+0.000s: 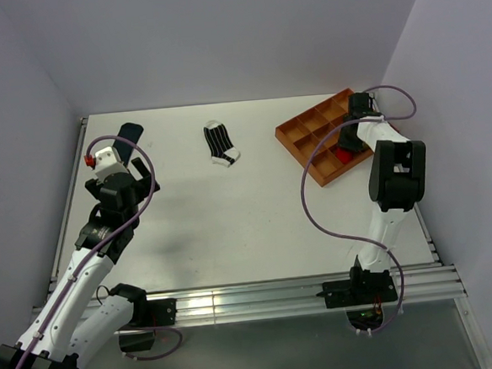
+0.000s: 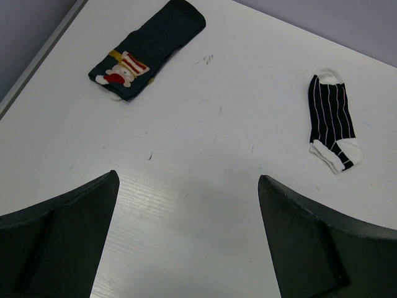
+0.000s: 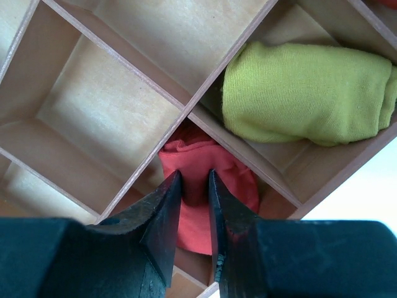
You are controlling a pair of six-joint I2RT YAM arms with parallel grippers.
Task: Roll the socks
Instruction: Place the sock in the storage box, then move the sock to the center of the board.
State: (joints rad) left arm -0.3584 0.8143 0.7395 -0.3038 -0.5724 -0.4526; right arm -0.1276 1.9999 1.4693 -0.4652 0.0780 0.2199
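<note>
A red sock point(image 3: 239, 186) lies bunched in a compartment of the wooden tray point(image 3: 144, 69). My right gripper point(image 3: 195, 176) reaches down into that compartment, its jaws nearly together and pinching a fold of the red fabric. In the top view the same gripper point(image 1: 345, 146) sits over the red sock point(image 1: 344, 155) at the tray's near side. The dark navy sock point(image 2: 146, 53) with a cartoon cuff lies flat at the far left of the table. The black-and-white striped sock point(image 2: 332, 121) lies flat further right. My left gripper point(image 2: 188, 179) hovers wide open above bare table, holding nothing.
A yellow-green rolled bundle point(image 3: 307, 93) fills the compartment beside the red sock. The orange tray point(image 1: 298, 144) has several other compartments and stands at the back right. White walls close in the table on three sides.
</note>
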